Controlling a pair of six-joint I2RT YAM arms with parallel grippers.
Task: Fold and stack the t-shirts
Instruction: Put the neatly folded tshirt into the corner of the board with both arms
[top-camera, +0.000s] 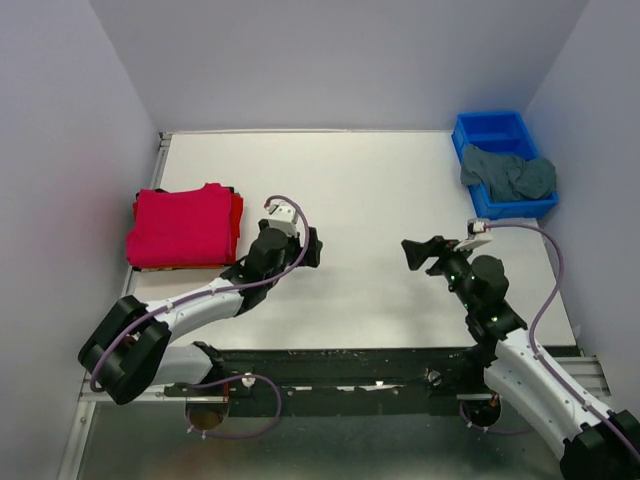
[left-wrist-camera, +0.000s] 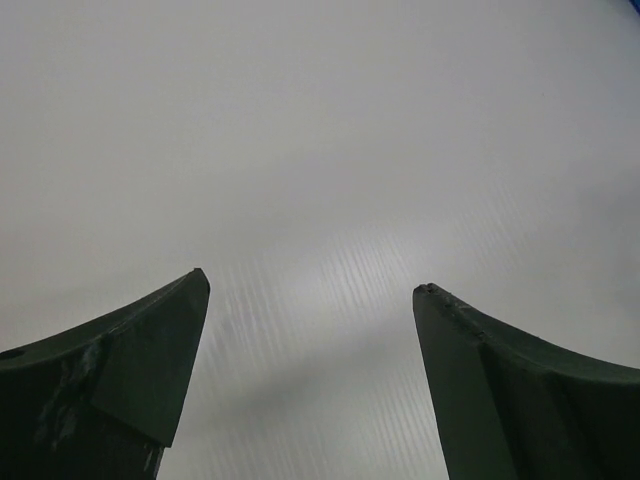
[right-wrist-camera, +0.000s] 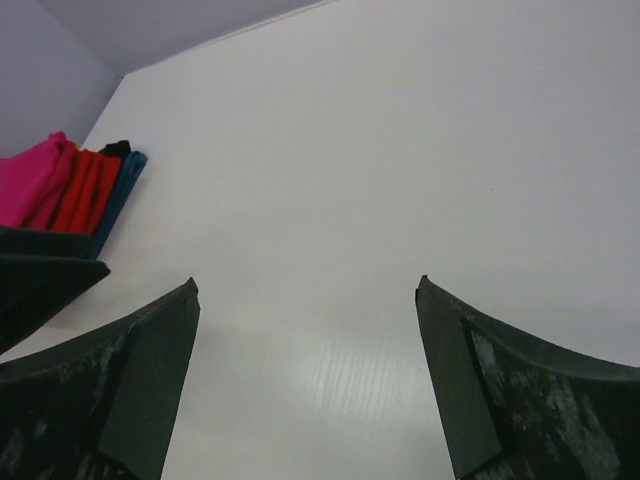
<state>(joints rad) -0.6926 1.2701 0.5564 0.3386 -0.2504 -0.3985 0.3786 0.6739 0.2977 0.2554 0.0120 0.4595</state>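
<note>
A folded stack of t-shirts (top-camera: 183, 228) lies at the table's left edge, a crimson-pink one on top and a red one (top-camera: 236, 215) showing beneath at its right side. The right wrist view shows the stack's edge (right-wrist-camera: 70, 190) in pink, red and darker layers. A crumpled grey-teal t-shirt (top-camera: 510, 175) hangs over the blue bin's rim. My left gripper (top-camera: 312, 248) (left-wrist-camera: 312, 285) hovers open just right of the stack, nothing between its fingers. My right gripper (top-camera: 412, 254) (right-wrist-camera: 308, 285) faces it, open and empty over bare table.
The blue plastic bin (top-camera: 490, 125) stands at the back right corner. The white table (top-camera: 370, 190) is walled at the left, back and right. The dark tip of the left gripper (right-wrist-camera: 40, 285) shows at the left of the right wrist view.
</note>
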